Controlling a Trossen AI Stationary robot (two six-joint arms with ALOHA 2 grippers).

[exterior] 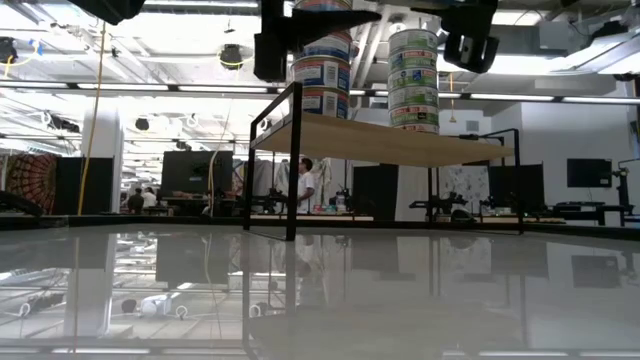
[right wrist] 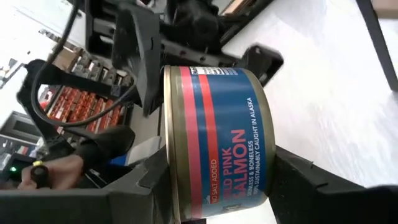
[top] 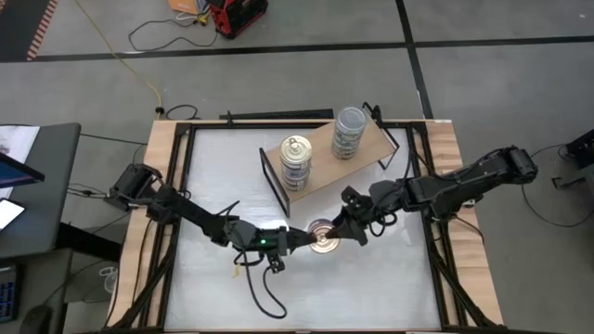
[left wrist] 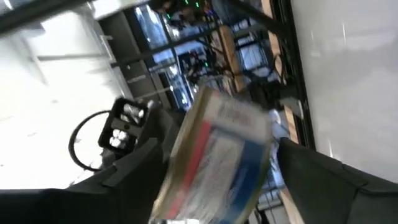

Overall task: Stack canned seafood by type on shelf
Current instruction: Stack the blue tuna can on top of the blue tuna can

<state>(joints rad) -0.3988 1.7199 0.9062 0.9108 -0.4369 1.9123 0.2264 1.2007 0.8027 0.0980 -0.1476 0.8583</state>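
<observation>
White bench [top: 371, 288] under a straight-down camera, wooden rim on both sides, grey floor and loose cables beyond; open workshop with distant people at the back of the low view.

Item: shelf [top: 365, 145], tan board on a black frame, set at an angle toward the far side of the bench. Carries two stacks, well apart: blue-and-white labelled tins [top: 296, 163] at the near left end, green-and-white labelled tins [top: 349, 133] at the far right end.

Item: salmon tin [right wrist: 214, 140], blue and red label, gold rim. Position: off the shelf, over mid-bench, just in front of the shelf's near corner, between both arms.

Item: right gripper [top: 342, 230]. Jaws closed on the salmon tin across its two flat ends, one dark finger either side in its own wrist view.

Item: left gripper [top: 302, 241]. Jaws spread wide, bracketing the same tin but not visibly pressing it; this looks like a handover with the right arm carrying the load.

Risks, as judged:
- Left fingers close by could snag the tin as the arms part and twist it out of the right grip.
- Tin held upright; it must be kept flat while placing or it will roll.
- Both stacks are tall and narrow; a nudge on approach could topple one.
- Label type matters: placing on the wrong stack breaks the sort.
</observation>
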